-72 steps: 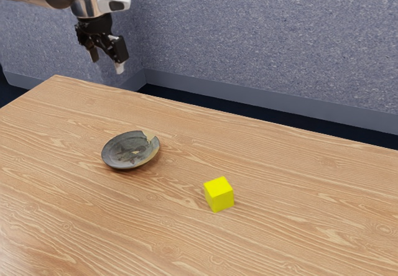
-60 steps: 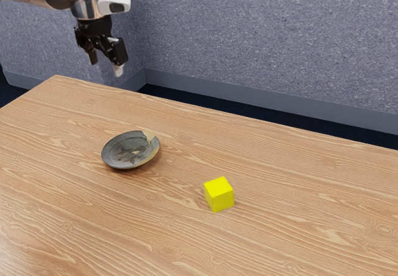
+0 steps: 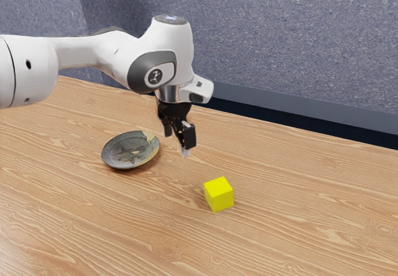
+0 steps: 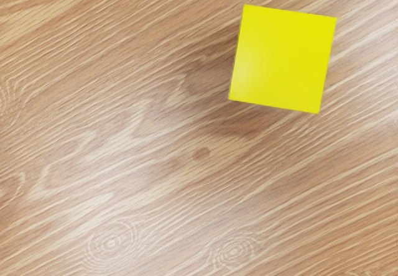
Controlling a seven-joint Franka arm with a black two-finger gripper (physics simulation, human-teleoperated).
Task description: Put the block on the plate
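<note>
Yellow block (image 3: 219,194), lower than jaws, apart

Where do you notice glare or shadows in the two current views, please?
Exterior view: a pale sheen on the table toward the lower left, and a soft shadow at the edge of the plate; wrist view: whitish glare across the wood grain, and a soft brownish shadow beside the block.

Grained wood table (image 4: 124,151) with a soft gloss — dull, mottled plate (image 3: 126,151) — smooth block (image 4: 283,58)

Block (image 3: 219,194) sits on table (image 3: 298,226), to the exterior view's right of plate (image 3: 121,153).
</note>
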